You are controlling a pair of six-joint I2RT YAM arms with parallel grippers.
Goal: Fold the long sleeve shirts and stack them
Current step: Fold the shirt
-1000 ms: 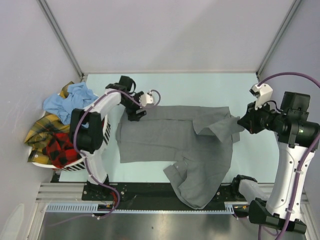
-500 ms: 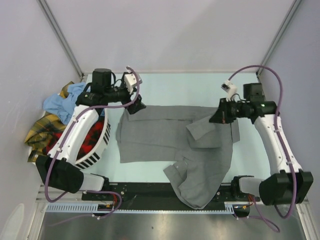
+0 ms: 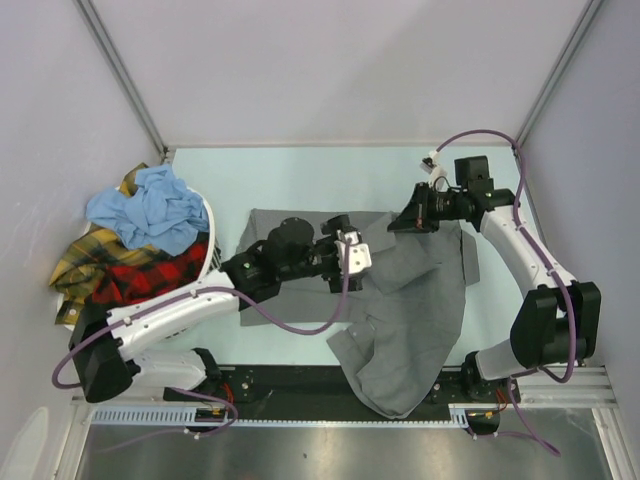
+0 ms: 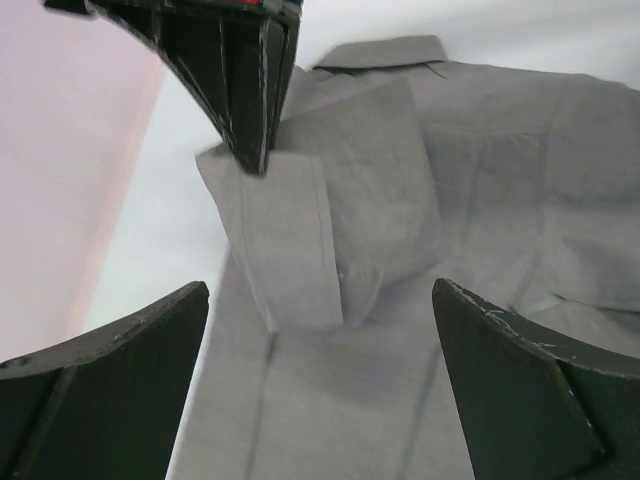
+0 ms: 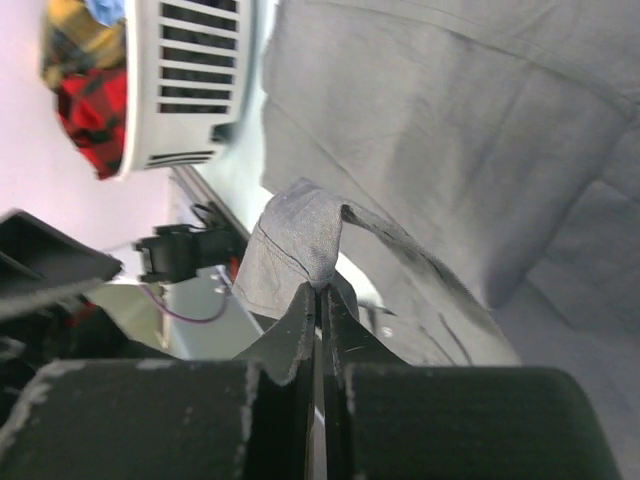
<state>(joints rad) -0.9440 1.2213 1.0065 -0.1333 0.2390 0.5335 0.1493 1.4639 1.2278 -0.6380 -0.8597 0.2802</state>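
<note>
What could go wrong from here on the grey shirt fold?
1. The right tool pinches only a thin ridge of the grey shirt at its sleeve, so the cloth may slip out under a pull.
2. The open left tool sits close in front of the right tool, so the arms could collide.
3. The shirt's lower part hangs over the near edge of the table, and pulling may drag or bunch it.

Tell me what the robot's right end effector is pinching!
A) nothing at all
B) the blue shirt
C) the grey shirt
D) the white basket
C: in the right wrist view, the right end effector is shut on a raised fold of the grey shirt.
</note>
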